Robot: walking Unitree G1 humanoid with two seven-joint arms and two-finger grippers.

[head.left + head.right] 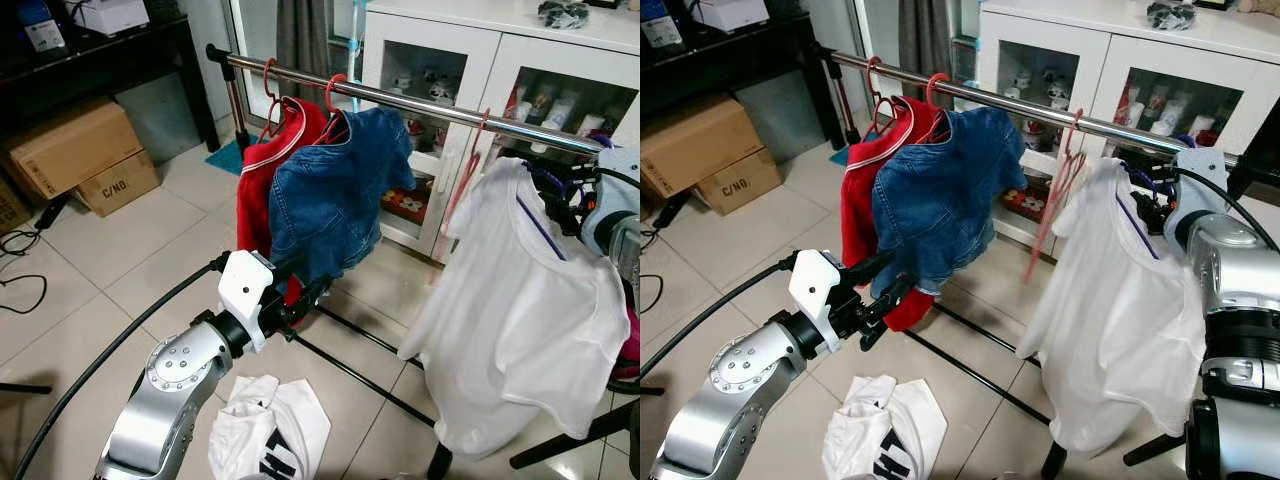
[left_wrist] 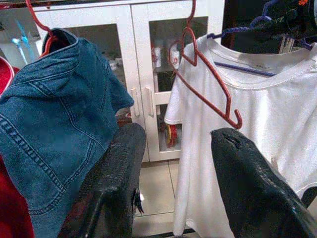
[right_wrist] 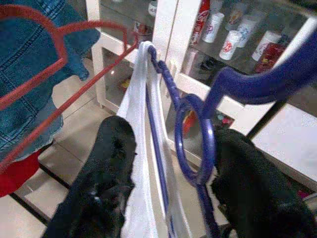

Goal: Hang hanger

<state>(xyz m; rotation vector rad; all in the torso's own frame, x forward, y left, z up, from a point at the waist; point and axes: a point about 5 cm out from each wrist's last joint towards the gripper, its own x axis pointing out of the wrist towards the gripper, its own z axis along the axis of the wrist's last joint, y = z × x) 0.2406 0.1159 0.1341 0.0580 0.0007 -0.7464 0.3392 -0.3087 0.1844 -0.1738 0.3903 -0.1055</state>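
Left eye view shows a metal clothes rail (image 1: 420, 105) running across the room in front of a white cabinet (image 1: 520, 60) with glass doors. On the rail hang a red garment (image 1: 262, 190) and a denim jacket (image 1: 335, 195), each on a red hanger, and further toward the robot's right an empty red hanger (image 1: 462, 180) hooked on the rail.

The right gripper (image 3: 168, 163) is up near the rail's right end, open around a blue hanger (image 3: 195, 134) that carries a white T-shirt (image 1: 520, 310). In the right wrist view its two black fingers (image 3: 106, 163) sit on either side of the shirt's collar and the hanger's neck, spread apart. The blue hook (image 1: 545, 180) is over the rail, but whether it rests on it cannot be told.

The left gripper (image 1: 880, 290) reaches forward below the denim jacket's hem, its fingers (image 2: 116, 183) spread apart with nothing between them.

On the tiled floor (image 1: 130, 270) under the left arm lies another white garment (image 1: 270, 425) with black print. Cardboard boxes (image 1: 75, 150) stand by a dark desk (image 1: 120, 50) at far left.
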